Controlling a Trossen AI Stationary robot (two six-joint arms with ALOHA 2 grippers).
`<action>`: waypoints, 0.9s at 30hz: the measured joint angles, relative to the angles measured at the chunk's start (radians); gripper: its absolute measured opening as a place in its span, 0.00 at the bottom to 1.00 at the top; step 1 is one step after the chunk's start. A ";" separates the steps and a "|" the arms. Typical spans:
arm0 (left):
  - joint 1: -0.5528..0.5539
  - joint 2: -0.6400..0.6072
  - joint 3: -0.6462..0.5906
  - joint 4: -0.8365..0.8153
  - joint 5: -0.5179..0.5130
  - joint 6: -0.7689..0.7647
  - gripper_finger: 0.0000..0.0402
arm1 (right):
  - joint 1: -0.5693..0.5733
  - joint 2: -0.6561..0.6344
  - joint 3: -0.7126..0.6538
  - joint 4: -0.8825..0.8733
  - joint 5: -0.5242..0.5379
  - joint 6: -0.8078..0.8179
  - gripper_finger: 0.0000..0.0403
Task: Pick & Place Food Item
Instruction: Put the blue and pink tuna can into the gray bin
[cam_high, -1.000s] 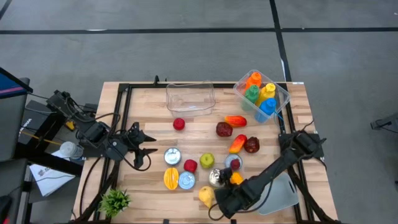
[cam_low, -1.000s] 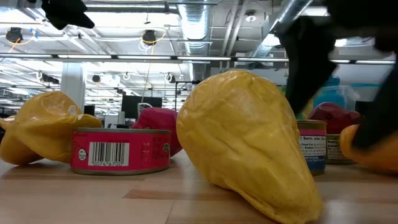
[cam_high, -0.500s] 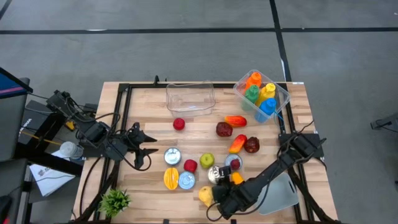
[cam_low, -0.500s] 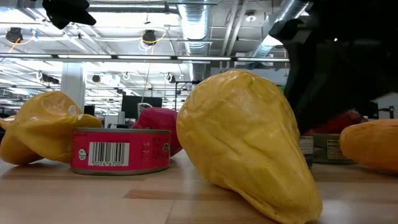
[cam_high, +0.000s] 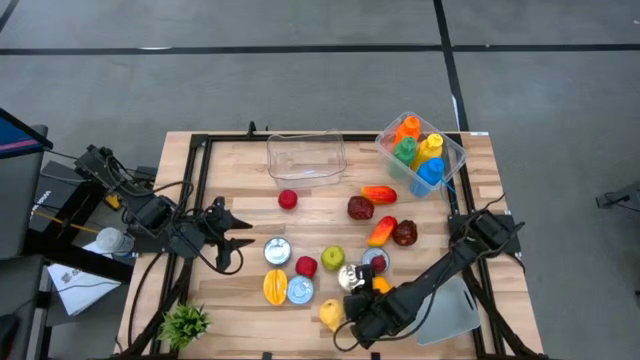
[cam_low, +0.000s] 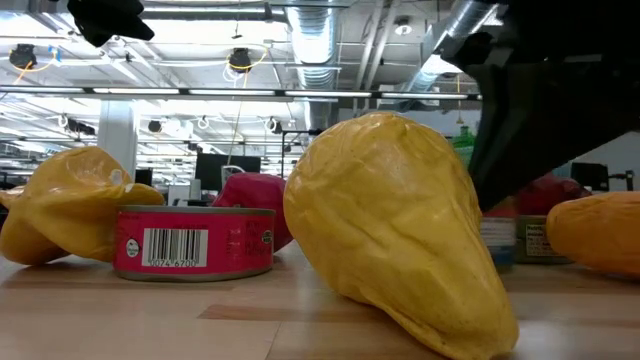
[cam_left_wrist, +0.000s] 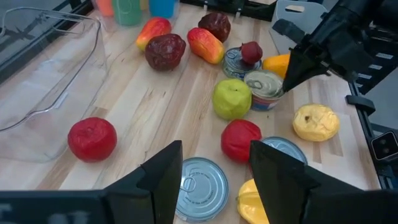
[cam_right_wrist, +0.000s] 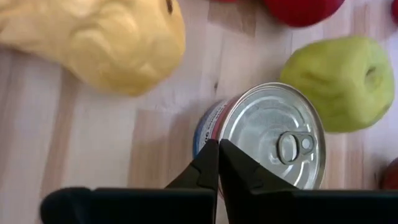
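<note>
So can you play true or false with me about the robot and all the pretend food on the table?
1. The right gripper has its fingers shut, tips against a tin can. True.
2. The green apple sits inside the clear tub. False: it sits on the table, and nothing shows in the tub.
3. The left gripper holds the red ball. False: its fingers are open, holding nothing.
4. Colourful bottles stand in a clear box. True.

A big open lab or workshop hall: exposed ducts (cam_low: 315, 45) and ceiling lights (cam_low: 240, 60) (strung with cables), grey concrete floor (cam_high: 300, 90), wooden worktop (cam_high: 240, 180) in a black frame.
</note>
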 joint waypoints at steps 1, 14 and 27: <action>0.000 0.000 0.000 0.000 0.000 0.000 0.44 | 0.003 -0.013 0.000 0.001 0.000 0.001 0.00; 0.000 0.000 0.000 0.000 -0.002 0.000 0.44 | 0.047 -0.166 0.004 -0.048 0.141 0.036 0.00; 0.000 0.000 0.001 0.000 -0.003 0.000 0.44 | 0.176 -0.367 0.005 -0.390 0.166 0.398 0.00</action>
